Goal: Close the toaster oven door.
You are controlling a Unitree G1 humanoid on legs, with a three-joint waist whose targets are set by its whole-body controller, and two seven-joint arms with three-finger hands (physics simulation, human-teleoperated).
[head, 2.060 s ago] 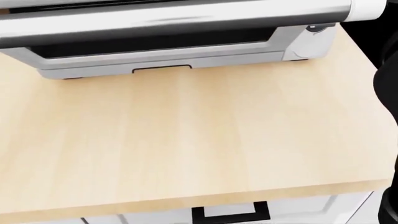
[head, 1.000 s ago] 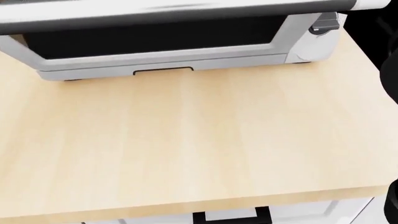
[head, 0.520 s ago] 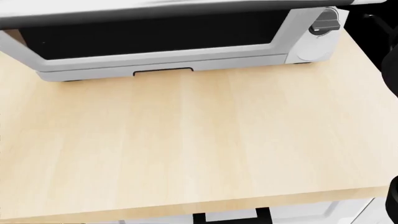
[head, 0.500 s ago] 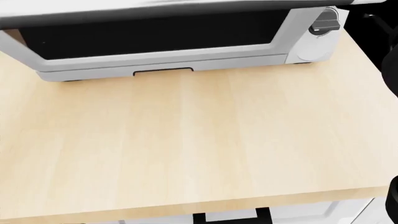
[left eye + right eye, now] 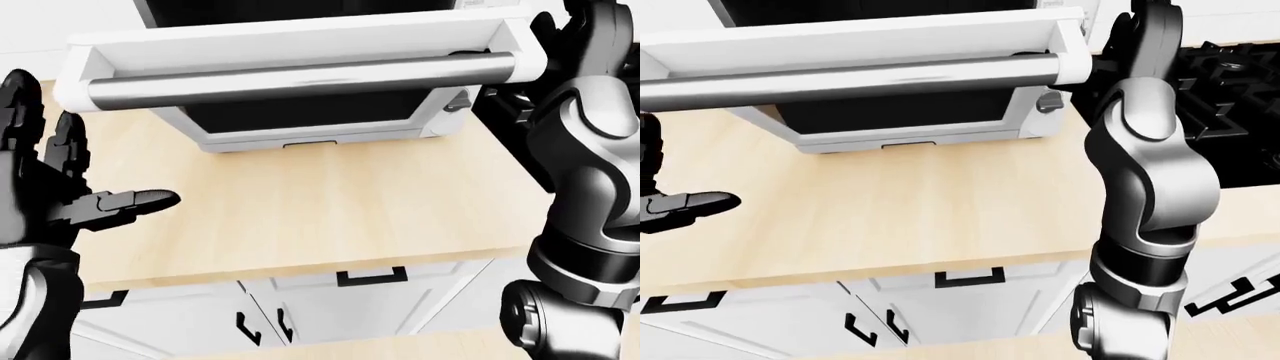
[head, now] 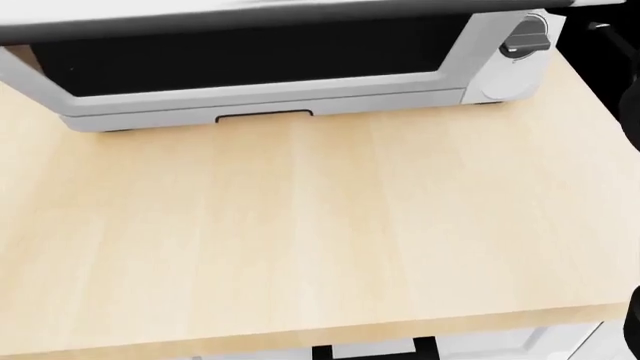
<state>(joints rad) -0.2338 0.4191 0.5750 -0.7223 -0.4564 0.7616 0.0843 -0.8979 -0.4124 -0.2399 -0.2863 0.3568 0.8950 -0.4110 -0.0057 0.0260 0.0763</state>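
The silver toaster oven (image 5: 320,124) stands on the wooden counter (image 5: 330,217) near the top of the views. Its door (image 5: 290,45) is swung up about halfway, with the long bar handle (image 5: 300,79) along its near edge. The dark opening (image 6: 250,56) shows under the door. My right hand (image 5: 575,34) is raised at the handle's right end, fingers spread and upright, touching or almost touching the door's end. My left hand (image 5: 85,161) hovers open at the left over the counter, apart from the oven.
A black knob (image 6: 522,37) sits on the oven's right side. A black stove (image 5: 1240,90) adjoins the counter on the right. White drawers with black handles (image 5: 370,277) lie under the counter's near edge.
In the head view the door's edge has risen toward the top of the picture, so more of the dark opening and the knob show. The view itself shifted slightly.
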